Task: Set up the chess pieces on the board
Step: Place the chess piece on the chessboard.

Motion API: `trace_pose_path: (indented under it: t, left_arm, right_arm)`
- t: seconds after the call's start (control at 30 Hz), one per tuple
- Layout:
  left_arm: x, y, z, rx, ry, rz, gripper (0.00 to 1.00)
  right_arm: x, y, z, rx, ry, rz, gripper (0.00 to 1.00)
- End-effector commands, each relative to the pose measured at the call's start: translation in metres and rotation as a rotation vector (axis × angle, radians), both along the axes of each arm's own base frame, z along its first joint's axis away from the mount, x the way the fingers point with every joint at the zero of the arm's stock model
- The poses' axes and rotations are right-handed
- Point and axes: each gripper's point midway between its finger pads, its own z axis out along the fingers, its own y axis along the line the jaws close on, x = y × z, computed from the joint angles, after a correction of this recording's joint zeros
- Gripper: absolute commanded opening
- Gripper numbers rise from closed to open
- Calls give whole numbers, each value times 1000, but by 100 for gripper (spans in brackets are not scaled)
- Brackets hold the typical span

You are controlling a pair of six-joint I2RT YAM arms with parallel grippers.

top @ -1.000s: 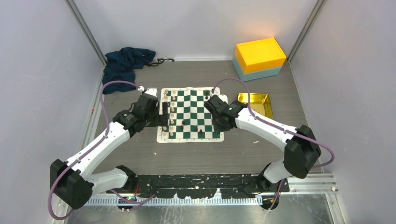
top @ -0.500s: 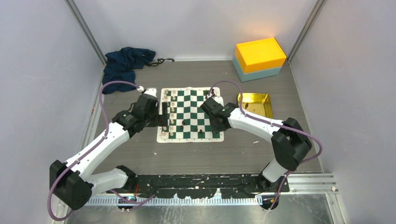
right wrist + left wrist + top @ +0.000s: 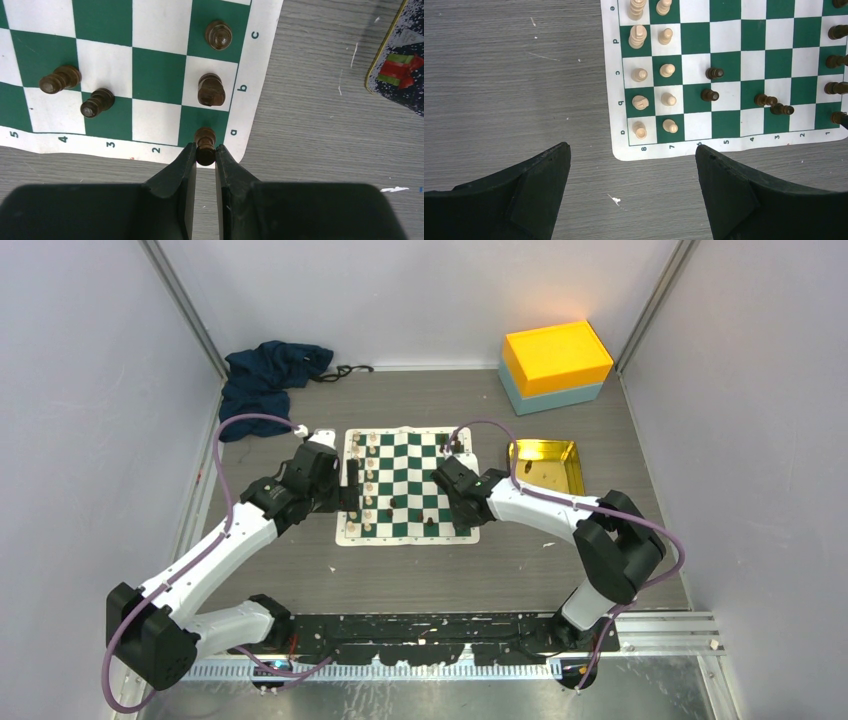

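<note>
Your right gripper has its fingers pinched together on one dark piece, gripped near its top. That piece sits over the near right corner square of the board, the green square beside the letter a. Its foot shows just beyond the fingertips, but you cannot tell whether it rests on the mat or hangs just above it.

Your left gripper has its fingers spread wide with nothing between them. It hangs over the bare table beside the board's left edge, close to the near left corner.

Board state:
- The cream pieces stand upright in two lines along the left edge, one per square.
- Four loose dark pieces stand in the middle of the board, toward the near side.
- More dark ones line the right edge. Two of them are on the squares lettered b and c, just beyond the held piece.

Off the board, a gold tray lies just right of it. An orange and teal box sits at the far right, and a blue cloth is bunched at the far left.
</note>
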Motion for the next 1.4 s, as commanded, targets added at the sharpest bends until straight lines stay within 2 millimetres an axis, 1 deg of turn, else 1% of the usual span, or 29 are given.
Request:
trace_pose_path:
  t: [0.0,0.53,0.7,0.97,1.13,1.27,1.37]
  left_arm:
    - [6,-2,12,-34,-51,10,96]
    - [7,-2,13,-35,-54,9,96]
    - [7,-2,13,-32,-54,10,96]
    - [7,-2,12,-30,-51,9,96]
    - [8,-2,12,-28,-51,9,96]
    - [8,-2,12,-28,-52,9,96]
    - [7,-1,11,-26,-51,11,96]
  right_arm:
    - [9,4,2,13,-60,5,0]
    - [8,4,-6,8,-51,13,1]
    - [5,3,-11,4,-34,15,2]
    - [2,3,-15,1,-19,17,24]
    - [3,6,-7,19,-23,28,36]
    - [5,9,-1,26,-29,43,41]
    - [7,11,4,31,-37,50,42]
